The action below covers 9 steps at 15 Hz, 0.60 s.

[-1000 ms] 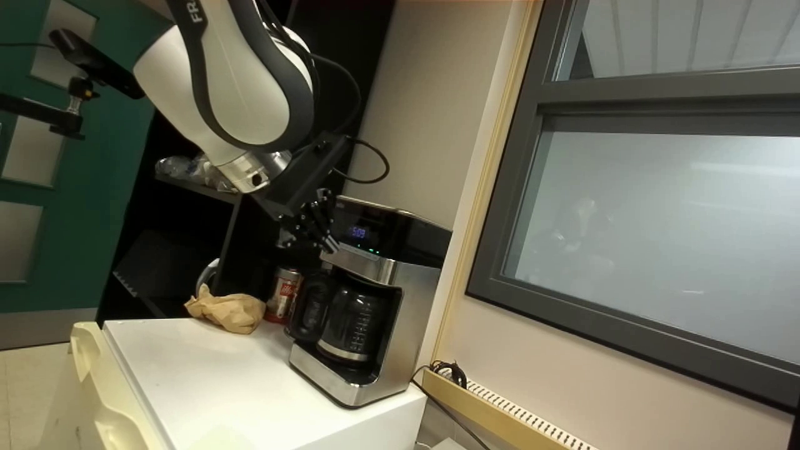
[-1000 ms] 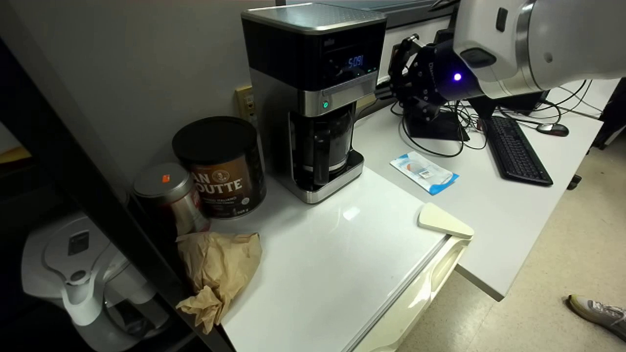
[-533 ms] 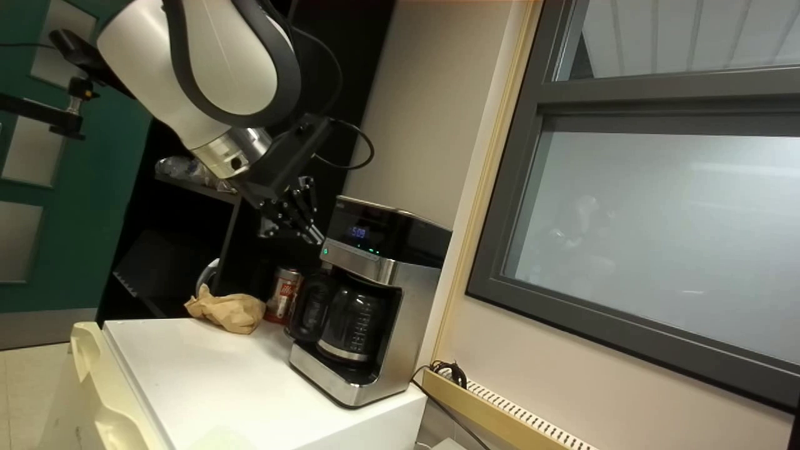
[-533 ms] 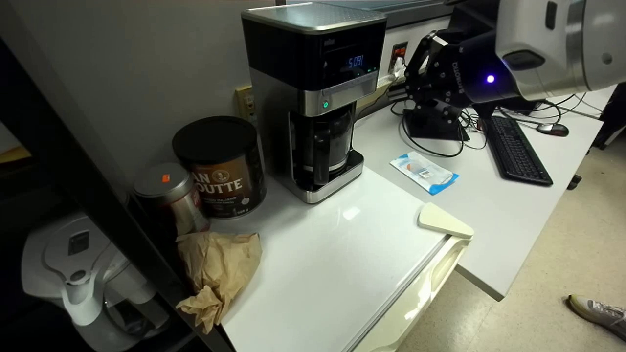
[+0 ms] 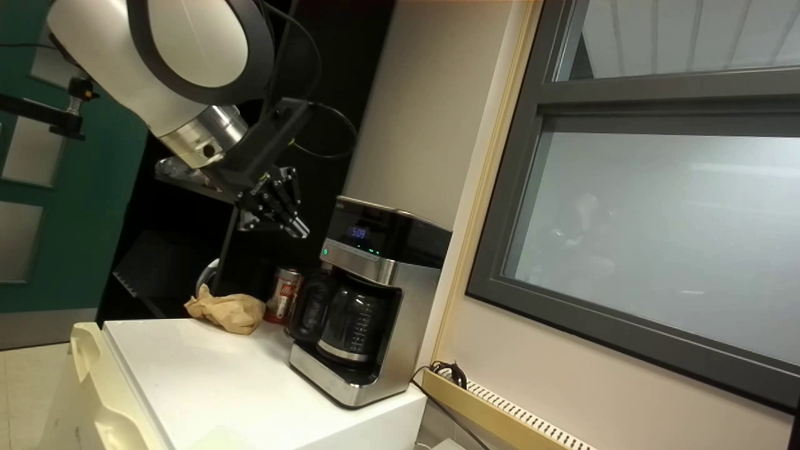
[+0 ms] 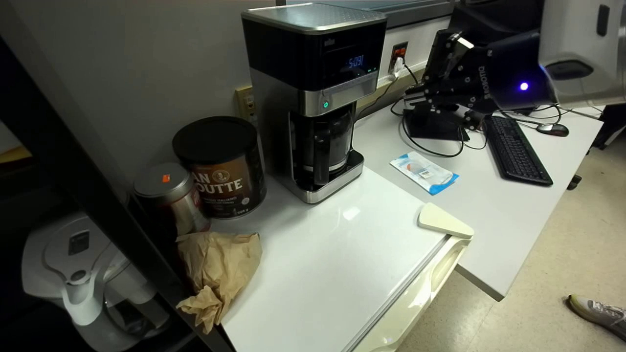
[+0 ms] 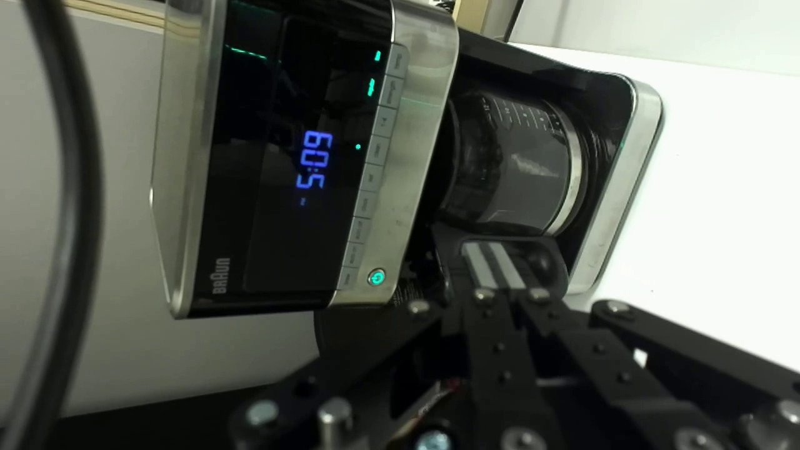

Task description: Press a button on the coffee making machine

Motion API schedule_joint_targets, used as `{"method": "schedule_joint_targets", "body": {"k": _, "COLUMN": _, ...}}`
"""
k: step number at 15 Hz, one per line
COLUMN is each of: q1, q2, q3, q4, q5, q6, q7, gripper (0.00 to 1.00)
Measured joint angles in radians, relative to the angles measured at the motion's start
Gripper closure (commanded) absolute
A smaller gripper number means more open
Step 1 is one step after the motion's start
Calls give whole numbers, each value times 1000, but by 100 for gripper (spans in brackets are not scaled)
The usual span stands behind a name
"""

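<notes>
On the smooth white desk [image 6: 313,274] the coffee machine [image 6: 279,98] stands upright, a tall box of satin metal and glossy black, its front near the fingers [image 7: 479,265] but apart from them in both exterior views. A rounded, dark glass jug [image 7: 519,165] with a metal band sits in its bay. The fingers, black with flat pale tips, are closed against each other. A round button [image 7: 376,277] glows green on the metal strip.
</notes>
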Motion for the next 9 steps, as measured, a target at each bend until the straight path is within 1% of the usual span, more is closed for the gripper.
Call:
{"method": "schedule_joint_targets", "body": {"k": 5, "q1": -1, "q2": -44, "q3": 15, "q4": -66, "q5": 0, "q6": -48, "q7": 0, "gripper": 100}}
{"method": "schedule_joint_targets", "body": {"k": 9, "q1": -4, "q2": -71, "q3": 19, "q4": -102, "q5": 0, "q6": -64, "q7": 0, "gripper": 100}}
